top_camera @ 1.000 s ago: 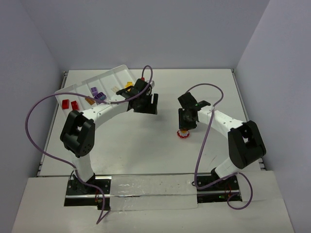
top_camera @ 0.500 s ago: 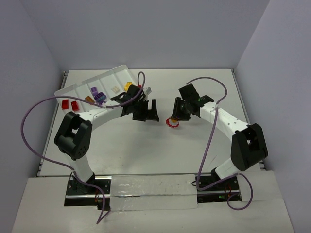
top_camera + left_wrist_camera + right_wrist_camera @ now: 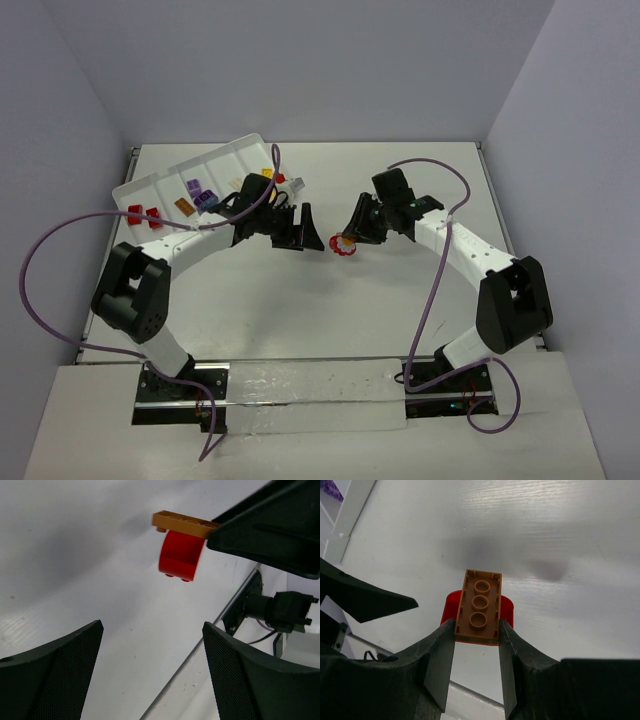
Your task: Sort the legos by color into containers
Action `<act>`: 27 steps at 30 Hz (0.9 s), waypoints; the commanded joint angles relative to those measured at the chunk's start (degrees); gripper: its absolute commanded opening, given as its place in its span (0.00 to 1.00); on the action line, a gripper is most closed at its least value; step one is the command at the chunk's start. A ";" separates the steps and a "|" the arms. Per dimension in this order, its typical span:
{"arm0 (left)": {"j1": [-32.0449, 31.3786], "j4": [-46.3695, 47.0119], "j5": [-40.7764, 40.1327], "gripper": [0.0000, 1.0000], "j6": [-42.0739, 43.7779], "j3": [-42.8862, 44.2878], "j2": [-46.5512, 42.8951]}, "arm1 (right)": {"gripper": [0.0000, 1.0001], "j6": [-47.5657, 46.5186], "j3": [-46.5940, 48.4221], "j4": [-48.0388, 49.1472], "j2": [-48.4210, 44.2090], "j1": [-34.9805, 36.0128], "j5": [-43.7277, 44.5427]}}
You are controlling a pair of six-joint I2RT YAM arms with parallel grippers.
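Note:
My right gripper (image 3: 354, 236) (image 3: 476, 630) is shut on an orange lego plate (image 3: 480, 607) that is stuck to a red rounded lego (image 3: 451, 608). It holds the pair (image 3: 345, 244) above the table's middle. My left gripper (image 3: 307, 231) (image 3: 152, 666) is open and empty. It faces the pair from the left with a small gap, and the orange plate (image 3: 182, 524) and red lego (image 3: 179, 559) show ahead of its fingers. The white divided tray (image 3: 175, 176) lies at the far left and holds red legos (image 3: 141, 213), purple legos (image 3: 199, 194), an orange lego (image 3: 184, 206) and a yellow lego (image 3: 268, 173).
Purple cables loop off both arms. The left arm reaches across the tray's near right corner. A metal rail (image 3: 235, 611) and a cable connector (image 3: 285, 611) show at the table's edge in the left wrist view. Grey walls close in the table at the back and sides.
My right gripper has carried the orange and red pair up and to the left. My left gripper has stayed near the tray, and the two grippers now face each other closely.

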 commanded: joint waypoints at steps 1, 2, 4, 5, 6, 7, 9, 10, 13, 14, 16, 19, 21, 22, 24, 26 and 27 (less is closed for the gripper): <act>-2.28 2.08 4.50 0.88 3.50 2.19 0.31 | 0.02 1.45 1.08 2.99 -1.42 -0.21 -3.01; -2.62 1.65 4.37 0.88 3.51 2.38 0.54 | 0.02 1.45 1.10 2.97 -1.44 -0.19 -3.07; -3.19 2.20 4.25 0.88 3.38 3.21 1.61 | 0.02 1.33 1.45 2.62 -1.64 -0.21 -3.28; -3.28 2.75 4.26 0.88 3.12 3.34 1.85 | 0.02 1.15 1.55 2.46 -1.81 -0.21 -3.24; -3.35 3.55 4.01 0.88 2.61 3.35 1.99 | 0.02 1.01 1.71 2.10 -1.96 -0.21 -3.12; -3.35 3.79 3.69 0.88 2.43 3.39 2.01 | 0.02 1.01 1.78 2.01 -2.05 -0.20 -3.20; -3.35 4.03 2.57 0.88 1.94 3.95 2.50 | 0.02 1.01 1.78 1.85 -2.30 -0.21 -3.28; -3.35 4.04 2.39 0.88 1.93 3.96 2.51 | 0.02 1.01 1.78 1.85 -2.30 -0.21 -3.44; -3.38 4.47 2.15 0.88 1.46 5.06 3.44 | 0.02 1.01 1.84 1.85 -2.50 -0.15 -4.12; -3.44 4.69 2.02 0.88 1.37 5.37 3.75 | 0.02 1.01 1.95 1.85 -2.56 -0.21 -4.25; -3.45 5.51 2.16 0.88 0.80 5.56 4.04 | 0.02 1.00 2.04 1.85 -2.57 -0.13 -4.43; -3.74 8.04 3.01 0.85 -1.14 5.84 4.99 | 0.02 0.96 2.22 1.88 -2.57 -0.12 -5.06; -3.90 9.33 3.55 0.83 -2.04 5.98 5.72 | 0.02 1.10 2.13 2.05 -2.68 -0.06 -5.38; -3.97 9.59 3.62 0.82 -2.47 5.98 6.03 | 0.02 1.10 2.13 2.11 -2.74 -0.12 -5.56; -4.05 10.84 4.13 0.80 -3.28 5.93 6.55 | 0.02 1.01 2.20 2.11 -2.65 -0.12 -5.87; -4.05 11.77 5.01 0.77 -4.19 5.55 7.08 | 0.02 1.01 2.13 2.11 -2.65 -0.07 -6.26; -4.05 12.33 5.41 0.75 -4.52 5.29 7.30 | 0.02 1.01 2.05 2.15 -2.65 -0.04 -6.43</act>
